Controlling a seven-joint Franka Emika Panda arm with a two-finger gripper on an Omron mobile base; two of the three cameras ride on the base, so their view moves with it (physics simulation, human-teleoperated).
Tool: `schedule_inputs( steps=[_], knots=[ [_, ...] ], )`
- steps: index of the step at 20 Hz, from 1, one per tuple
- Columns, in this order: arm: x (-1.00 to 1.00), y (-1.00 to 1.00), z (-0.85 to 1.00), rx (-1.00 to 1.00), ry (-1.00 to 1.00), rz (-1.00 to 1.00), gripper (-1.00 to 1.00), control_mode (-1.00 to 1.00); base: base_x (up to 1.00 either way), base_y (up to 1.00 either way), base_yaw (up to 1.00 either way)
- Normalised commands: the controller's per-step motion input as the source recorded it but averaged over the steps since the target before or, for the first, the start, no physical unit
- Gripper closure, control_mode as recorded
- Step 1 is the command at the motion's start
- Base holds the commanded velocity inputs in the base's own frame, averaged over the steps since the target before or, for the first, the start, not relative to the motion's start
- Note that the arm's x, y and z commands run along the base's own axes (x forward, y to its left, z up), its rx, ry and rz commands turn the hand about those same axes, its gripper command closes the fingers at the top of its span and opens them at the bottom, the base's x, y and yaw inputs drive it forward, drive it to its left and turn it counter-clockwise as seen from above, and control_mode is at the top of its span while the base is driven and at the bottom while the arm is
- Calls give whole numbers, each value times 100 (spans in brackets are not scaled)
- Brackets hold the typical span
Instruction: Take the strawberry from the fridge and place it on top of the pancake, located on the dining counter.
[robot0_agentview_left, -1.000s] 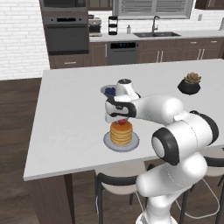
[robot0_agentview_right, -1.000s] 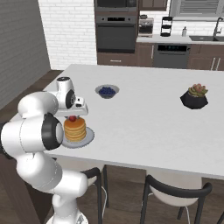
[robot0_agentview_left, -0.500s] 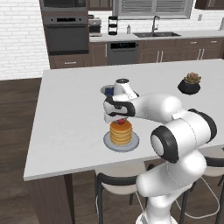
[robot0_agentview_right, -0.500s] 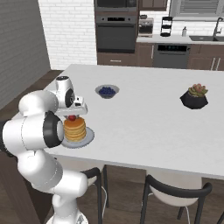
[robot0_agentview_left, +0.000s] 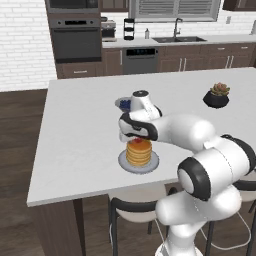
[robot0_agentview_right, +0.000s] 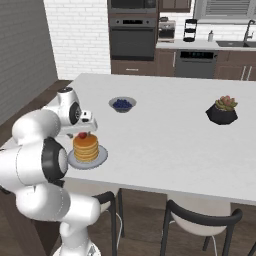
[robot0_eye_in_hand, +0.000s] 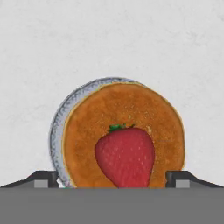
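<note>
Right now I am holding my gripper (robot0_eye_in_hand: 112, 177) directly above the pancake (robot0_eye_in_hand: 124, 131), with its jaws spread wide and each fingertip (robot0_eye_in_hand: 43, 178) standing clear of the strawberry (robot0_eye_in_hand: 126, 159) on its own side. The berry is lying on the top of the stack, toward the edge nearest my hand, green cap pointing away from me. From the right base view the strawberry (robot0_agentview_right: 82, 135) is sitting on the pancake (robot0_agentview_right: 86, 147), which is resting on its grey plate (robot0_agentview_right: 101, 157) near the front edge of the dining counter (robot0_agentview_right: 165, 130), toward the corner where my base is standing. The blueberry bowl (robot0_agentview_right: 122, 104) is well apart, further in from that edge, and the potted plant (robot0_agentview_right: 223, 110) is over toward the opposite end.

I judge the placing to be nearly done, so what matters is how I am leaving. I am aiming for a straight lift along the line of the fingers, with no sideways drift and no roll of the wrist, keeping the jaws wide so that neither tip is brushing the berry. It is resting off centre on a rounded side, so even a light nudge could roll it off the stack onto the plate.
</note>
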Motion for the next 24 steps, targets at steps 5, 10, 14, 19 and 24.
schedule_inputs(
  steps=[5,10,14,19,24],
  knots=[
    [-76,0,50,-1,-18,0,-100,-100,0,0,0],
    [-77,-16,64,0,-12,0,-100,-100,0,0,0],
    [-76,-18,69,0,-9,0,-100,-100,0,0,0],
    [-72,-27,63,2,-4,0,-100,-100,0,0,0],
    [-79,-27,53,1,-4,0,-100,-100,0,0,0]
  ],
)
